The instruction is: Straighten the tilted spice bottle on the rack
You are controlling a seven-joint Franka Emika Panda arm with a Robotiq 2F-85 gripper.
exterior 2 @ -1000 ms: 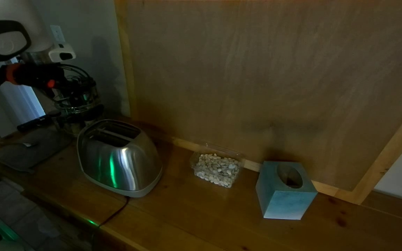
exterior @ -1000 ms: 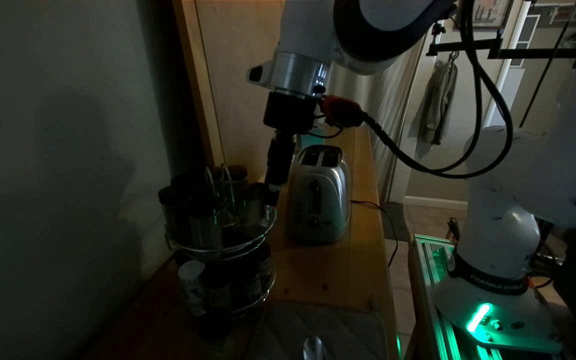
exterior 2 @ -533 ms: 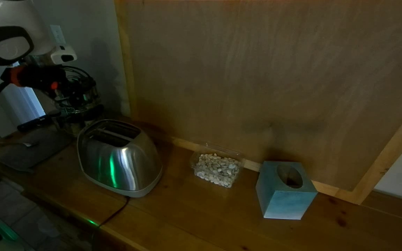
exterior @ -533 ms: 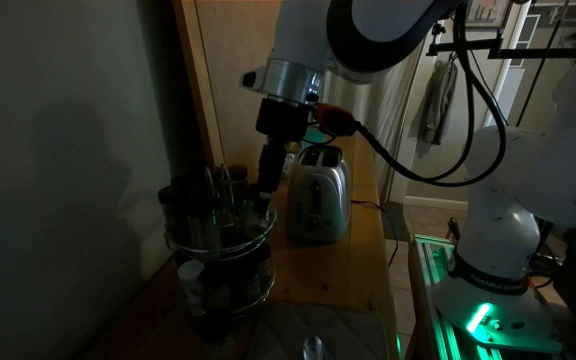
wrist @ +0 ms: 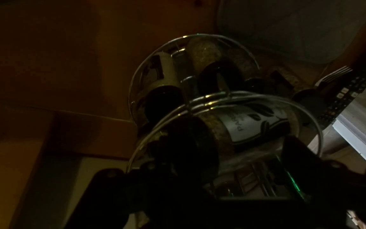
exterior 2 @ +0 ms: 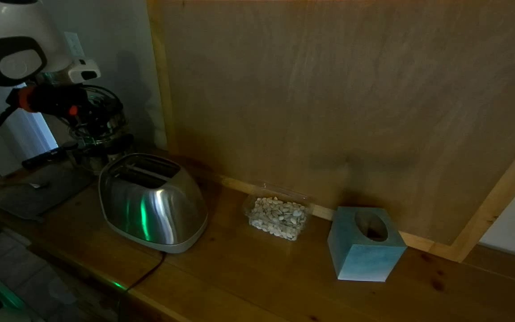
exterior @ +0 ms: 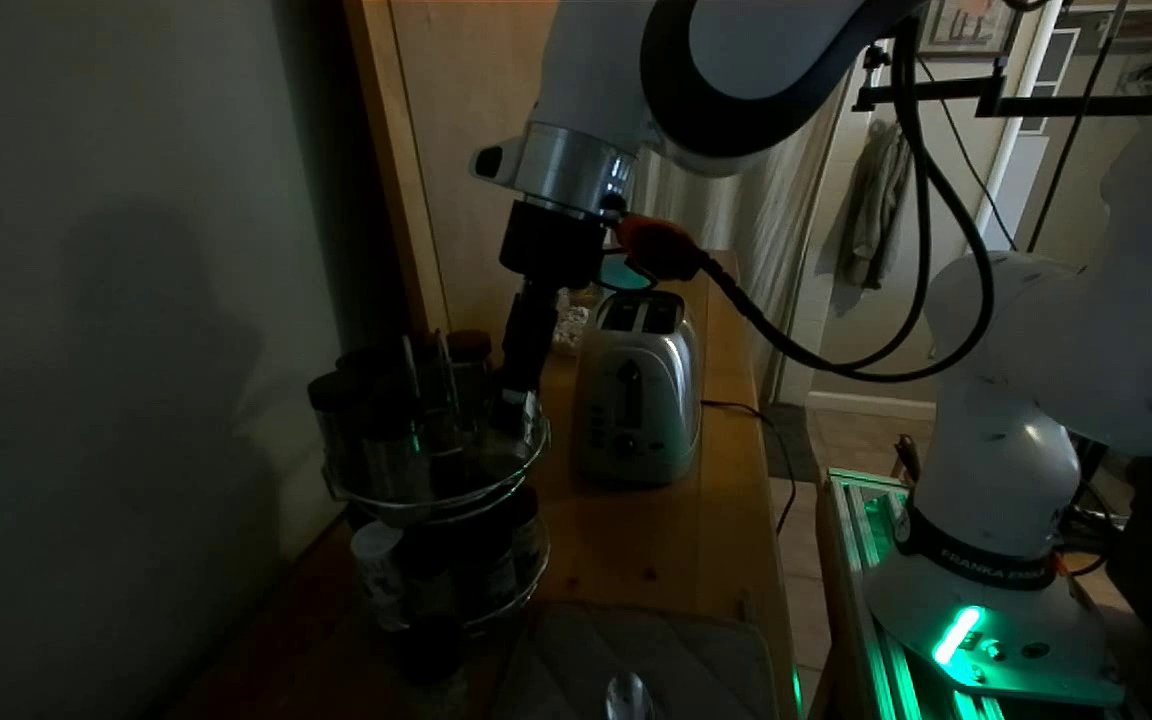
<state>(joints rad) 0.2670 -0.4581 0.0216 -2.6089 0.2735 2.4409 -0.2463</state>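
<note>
The rack, a round wire carousel with two ring tiers, stands on the counter in an exterior view [exterior: 476, 500]; it also shows in the wrist view [wrist: 208, 104]. A spice bottle [wrist: 253, 124] with a dark cap and a pale label leans far over, almost on its side, in the upper tier. My gripper [wrist: 226, 156] is open around it, one finger by the cap and one finger [wrist: 297, 156] near the base. Contact is too dark to tell. In an exterior view the gripper [exterior: 518, 395] reaches down inside the upper ring's edge.
Several other jars [exterior: 341, 420] with dark lids fill the rack. A steel toaster [exterior: 638, 400] stands close beside it. A grey mat [exterior: 676, 650] with a spoon [exterior: 628, 695] lies in front. A pebble box [exterior 2: 279, 217] and a tissue box [exterior 2: 365, 246] stand farther along.
My gripper has moved toward the rack and slightly down. In the last half second the rack and its jars have shifted slightly left in an exterior view.
</note>
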